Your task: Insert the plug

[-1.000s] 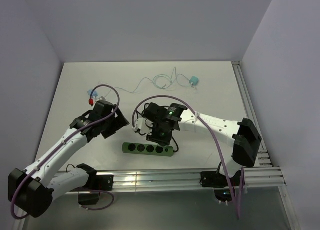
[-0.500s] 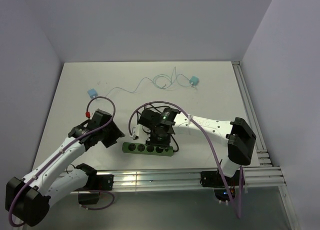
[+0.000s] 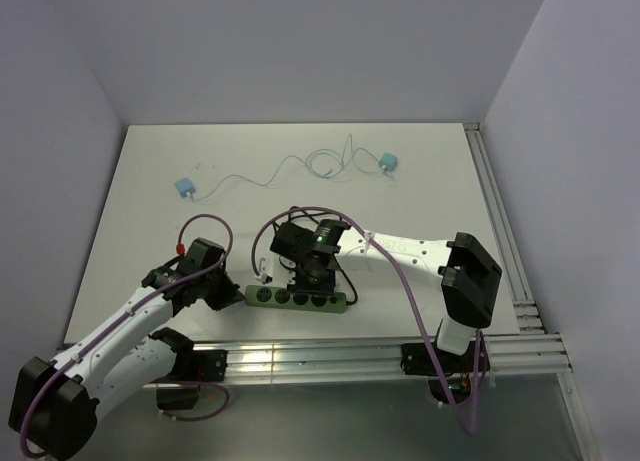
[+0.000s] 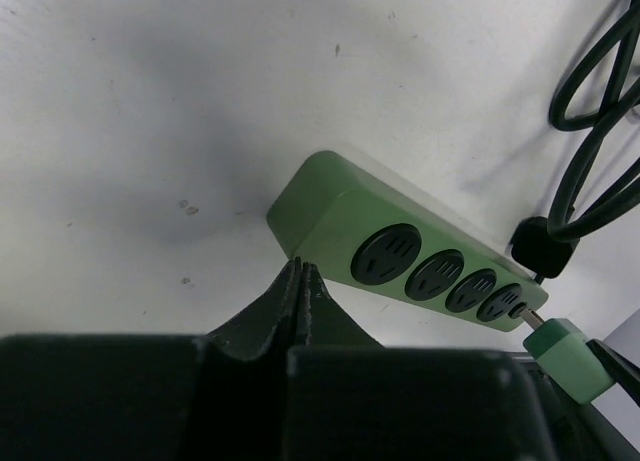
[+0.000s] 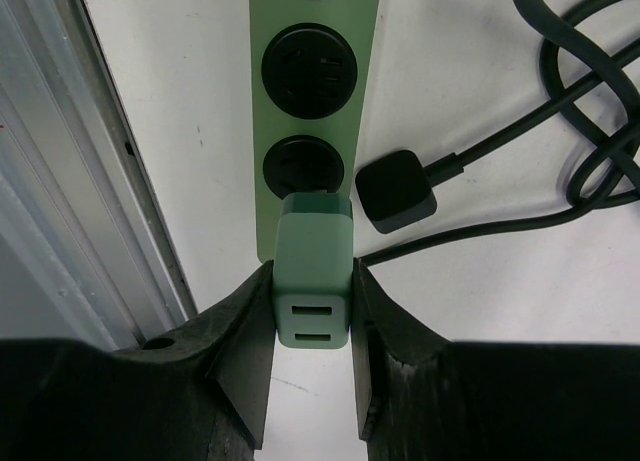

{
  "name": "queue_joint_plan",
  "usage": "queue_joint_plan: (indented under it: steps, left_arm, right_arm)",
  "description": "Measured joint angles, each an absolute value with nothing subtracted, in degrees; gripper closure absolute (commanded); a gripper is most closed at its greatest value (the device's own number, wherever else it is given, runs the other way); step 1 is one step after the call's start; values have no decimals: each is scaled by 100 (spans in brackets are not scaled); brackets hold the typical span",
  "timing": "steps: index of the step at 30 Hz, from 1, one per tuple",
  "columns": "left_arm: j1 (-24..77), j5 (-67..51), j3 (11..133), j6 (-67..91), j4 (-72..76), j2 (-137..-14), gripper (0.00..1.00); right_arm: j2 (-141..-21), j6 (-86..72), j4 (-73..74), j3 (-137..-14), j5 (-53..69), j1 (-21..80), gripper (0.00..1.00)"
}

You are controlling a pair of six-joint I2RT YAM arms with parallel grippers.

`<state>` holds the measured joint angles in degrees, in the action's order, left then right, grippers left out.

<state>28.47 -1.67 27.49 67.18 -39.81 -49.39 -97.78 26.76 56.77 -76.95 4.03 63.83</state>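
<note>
Top view: a white table (image 3: 420, 201) carries a green power strip (image 3: 296, 298) that lies near the front edge, parallel to an aluminium rail (image 3: 350, 356). A black cord (image 3: 350, 281) leaves the strip's right end. At the back of the table, well apart from the strip, lie two small blue adapters (image 3: 185, 187) joined by a thin pale cable (image 3: 290, 166).

Right wrist view: the right gripper (image 5: 313, 271) is clamped on a pale green plug (image 5: 313, 266), one finger against each side. The plug's front meets the last socket of the power strip (image 5: 315, 81), at the end where the cord's black connector (image 5: 397, 189) sits just beside the strip. Two free sockets show beyond it. The black cord (image 5: 560, 71) loops on the table to the right.

Left wrist view: the left gripper (image 4: 300, 266) is clenched with nothing between its fingers. Its tips stand just beside the near end of the power strip (image 4: 340, 211); whether they touch it cannot be told. At the far end the plug (image 4: 570, 359) stands at the last socket with a metal prong visible in the gap, so it is not fully seated.

Top view: the right gripper (image 3: 308, 271) hangs over the strip and the left gripper (image 3: 232, 293) is at its left end.
</note>
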Motion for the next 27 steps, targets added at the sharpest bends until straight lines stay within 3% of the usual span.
queue_joint_plan:
  steps: [27]
  left_arm:
    - [2847,-403,2438,6840,-3516,-4864,100]
  right_arm:
    - [-10184,2797,5699,-7881,495,6388,100]
